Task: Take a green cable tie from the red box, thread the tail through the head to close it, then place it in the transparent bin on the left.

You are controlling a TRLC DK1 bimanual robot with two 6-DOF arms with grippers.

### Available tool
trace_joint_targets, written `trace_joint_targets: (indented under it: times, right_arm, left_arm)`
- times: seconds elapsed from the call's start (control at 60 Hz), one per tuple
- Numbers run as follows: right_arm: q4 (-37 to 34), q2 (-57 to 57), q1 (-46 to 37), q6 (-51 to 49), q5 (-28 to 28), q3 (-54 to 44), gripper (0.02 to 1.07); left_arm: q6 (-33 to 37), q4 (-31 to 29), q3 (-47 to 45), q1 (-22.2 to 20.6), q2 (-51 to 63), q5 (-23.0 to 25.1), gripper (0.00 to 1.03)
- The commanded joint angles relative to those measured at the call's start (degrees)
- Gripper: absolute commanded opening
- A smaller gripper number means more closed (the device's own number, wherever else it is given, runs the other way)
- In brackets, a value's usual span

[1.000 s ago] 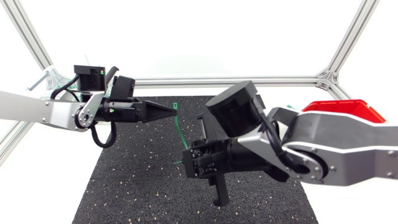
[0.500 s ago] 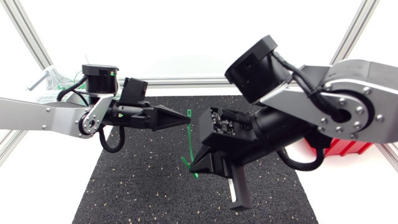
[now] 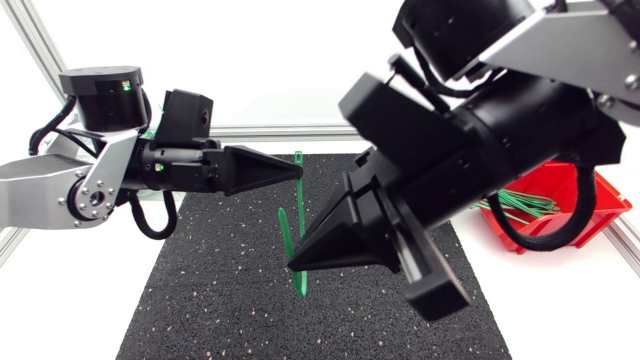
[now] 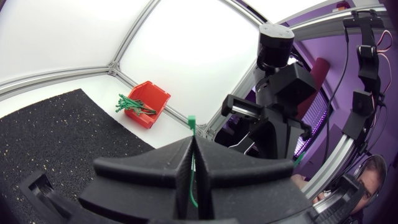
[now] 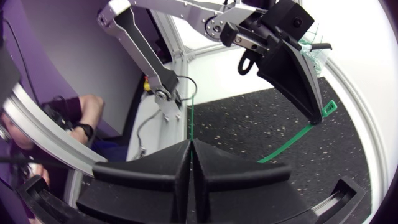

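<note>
**Green cable tie clamped between both grippers above the mat**

Head view: the left gripper (image 3: 297, 172) is seen entering from the left edge, its fingers closed together on the green cable tie (image 3: 285, 232) just under the tie's head, near the upper middle of the frame. The tie hangs downward from there over the black mat (image 3: 200, 290). Its lower part is pinched by the closed fingers of the right gripper (image 3: 292, 264), which fills the centre and right of the frame. The red box (image 3: 600, 200) is seen at the right edge, with spare green ties (image 3: 515, 206) lying in it.

Left wrist view: the left gripper (image 4: 193, 140) is shown with fingers pressed together on the green cable tie (image 4: 192, 121), whose head stands out just ahead of the tips. The red box (image 4: 152, 93) is seen well ahead on the table (image 4: 74, 84), beside the mat.

Right wrist view: the right gripper (image 5: 191, 144) is shown shut on the green cable tie (image 5: 292, 140), which runs from beside its fingers to the left gripper (image 5: 318, 118) ahead.
</note>
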Motion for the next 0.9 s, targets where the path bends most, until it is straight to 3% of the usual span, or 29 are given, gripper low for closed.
trace_joint_targets:
  times: [0.0,0.217,0.483,0.883]
  right_arm:
    - [-2.3,1.0,-2.1,10.3,-5.5,1.8,0.08]
    - [-4.7,1.9,-3.9,16.1,-11.3,4.1,0.08]
    - [-7.7,2.3,-4.5,22.9,-19.8,6.4,0.08]
    - [-23.5,10.9,-7.8,20.1,-29.4,13.6,0.08]
  left_arm:
    - [-3.9,1.3,-2.6,-0.1,-1.6,0.0,0.04]
    - [-7.6,1.8,-5.5,-1.4,-5.4,-2.4,0.04]
    - [-10.1,3.4,-11.2,-7.9,-12.8,-9.0,0.04]
    - [-13.4,7.3,-12.2,-6.4,-14.4,-12.2,0.04]
